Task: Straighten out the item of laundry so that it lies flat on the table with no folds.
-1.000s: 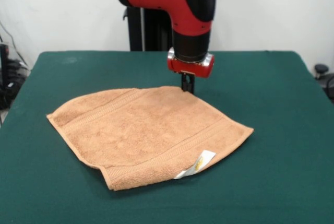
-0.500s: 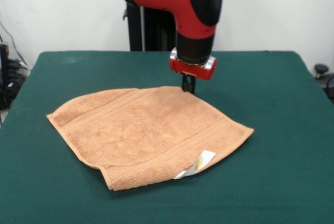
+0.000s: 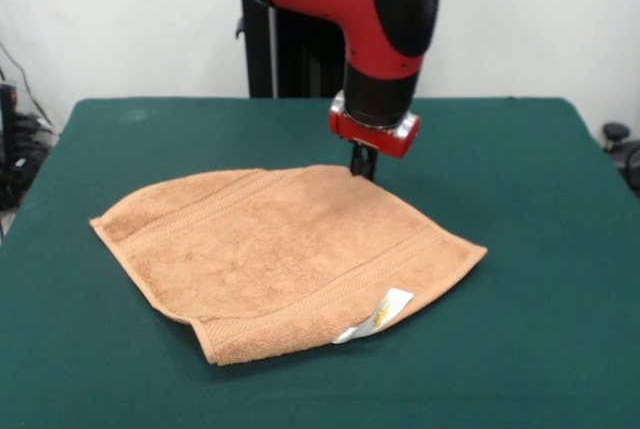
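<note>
The item of laundry (image 3: pixel 285 254), an orange-tan terry towel, lies spread on the green table (image 3: pixel 520 179). Its near-left corner is tucked under in a fold, and a white label with a yellow mark (image 3: pixel 378 313) sticks out at the near edge. The red and black arm comes down from above. My gripper (image 3: pixel 362 165) stands at the towel's far corner, down at cloth level, shut on that corner. The corner rests low, hardly lifted off the table.
Green table surface extends well beyond the towel on all sides. A white wall stands behind the table. Dark cables and gear (image 3: pixel 12 149) sit off the left edge, and a small black object (image 3: pixel 616 134) off the right edge.
The arm's upper part has swung slightly to the right and the wrist has tilted. The gripper tips stay at the towel's far corner, and the towel has not shifted.
</note>
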You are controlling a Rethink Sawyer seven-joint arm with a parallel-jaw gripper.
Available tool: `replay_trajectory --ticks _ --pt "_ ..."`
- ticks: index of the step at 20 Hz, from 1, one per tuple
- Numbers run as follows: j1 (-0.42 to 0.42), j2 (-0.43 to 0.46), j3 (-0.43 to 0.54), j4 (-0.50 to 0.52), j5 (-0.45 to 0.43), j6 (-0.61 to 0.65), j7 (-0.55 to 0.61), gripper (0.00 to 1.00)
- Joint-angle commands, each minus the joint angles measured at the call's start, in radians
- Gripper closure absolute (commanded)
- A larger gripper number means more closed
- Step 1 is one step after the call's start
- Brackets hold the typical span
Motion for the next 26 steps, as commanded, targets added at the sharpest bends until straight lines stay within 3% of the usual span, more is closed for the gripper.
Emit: replay_trajectory --ticks 1,8,17,26 --pt "0.101 0.184 0.189 -0.179 0.187 -0.138 0.315 1.0" --pt "0.133 0.182 0.149 -0.17 0.253 -0.116 0.313 1.0" --pt "0.256 0.197 0.05 -0.194 0.423 -0.03 0.43 1.0" --pt "0.378 0.217 -0.07 -0.232 0.52 0.094 0.567 1.0"
